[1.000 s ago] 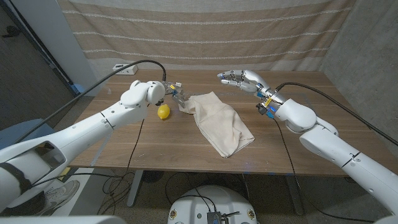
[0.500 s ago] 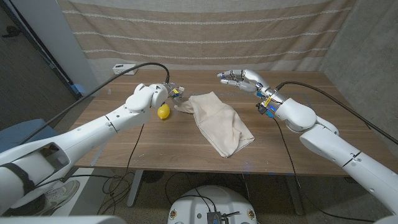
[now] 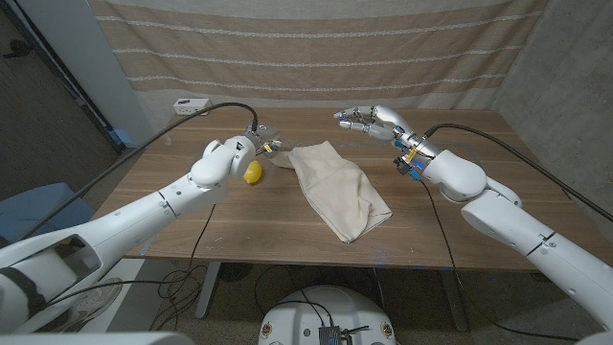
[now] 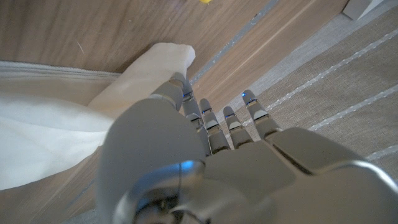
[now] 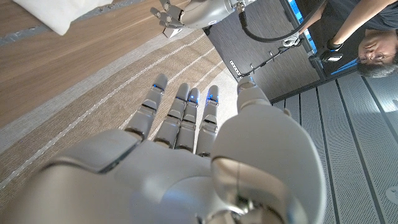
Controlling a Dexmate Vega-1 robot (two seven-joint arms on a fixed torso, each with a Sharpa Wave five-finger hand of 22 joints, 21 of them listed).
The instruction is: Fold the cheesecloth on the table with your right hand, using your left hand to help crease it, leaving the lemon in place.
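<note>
The cream cheesecloth (image 3: 340,187) lies folded in a long strip across the middle of the table, its far corner (image 4: 168,56) pointing towards my left hand. A yellow lemon (image 3: 252,172) sits just left of that corner. My left hand (image 3: 261,144) hovers over the lemon's far side with its fingers (image 4: 214,121) closed on the cloth's corner, gripping it. My right hand (image 3: 374,120) hangs open above the table's far right part, fingers (image 5: 180,118) spread, clear of the cloth (image 5: 62,15).
A small white box (image 3: 192,105) sits at the table's far left edge. A striped curtain (image 3: 316,57) hangs behind the table. Black cables run along both arms. A person (image 5: 373,43) stands off to one side in the right wrist view.
My left arm has sunk and drawn back to the left, while its fingertips have closed on the cloth's corner. The right hand, cloth and lemon have kept their places.
</note>
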